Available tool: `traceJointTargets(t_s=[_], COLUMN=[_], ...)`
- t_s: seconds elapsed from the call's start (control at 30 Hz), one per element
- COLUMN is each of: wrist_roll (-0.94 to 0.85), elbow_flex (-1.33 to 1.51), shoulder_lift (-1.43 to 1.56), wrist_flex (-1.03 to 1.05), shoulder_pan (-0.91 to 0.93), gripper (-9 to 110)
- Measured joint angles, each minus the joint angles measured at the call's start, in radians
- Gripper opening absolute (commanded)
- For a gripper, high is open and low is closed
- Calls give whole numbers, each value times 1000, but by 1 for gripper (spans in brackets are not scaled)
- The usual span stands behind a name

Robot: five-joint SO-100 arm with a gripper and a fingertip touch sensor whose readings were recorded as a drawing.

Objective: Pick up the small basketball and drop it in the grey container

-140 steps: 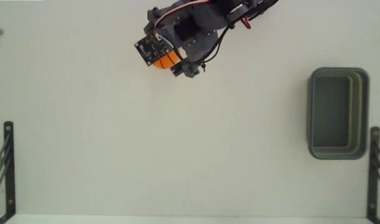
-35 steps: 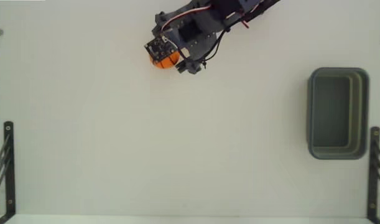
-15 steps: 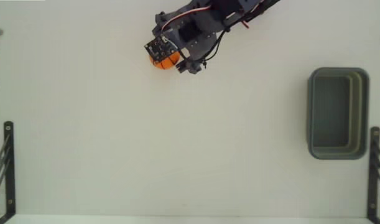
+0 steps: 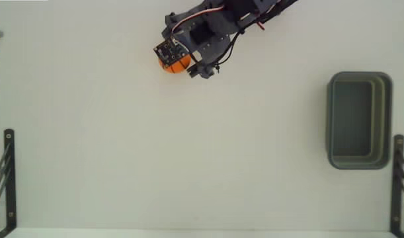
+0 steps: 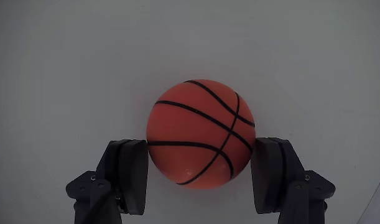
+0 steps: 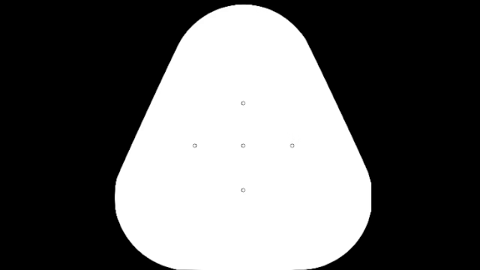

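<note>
The small basketball (image 5: pixel 200 132) sits between the fingers of the gripper (image 5: pixel 202 174), which close on both its sides. The grey container (image 4: pixel 359 120) stands well apart from the gripper.

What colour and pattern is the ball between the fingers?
Orange with thin black curved seam lines, clearest in the wrist view: ball.
</note>
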Motion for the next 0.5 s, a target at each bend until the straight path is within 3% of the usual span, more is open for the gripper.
traceJointTargets(t_s=[0.5], wrist_roll=[0], elbow_flex=[0], shoulder_lift=[0], wrist_flex=[0], shoulder_pan=[0], gripper=[106])
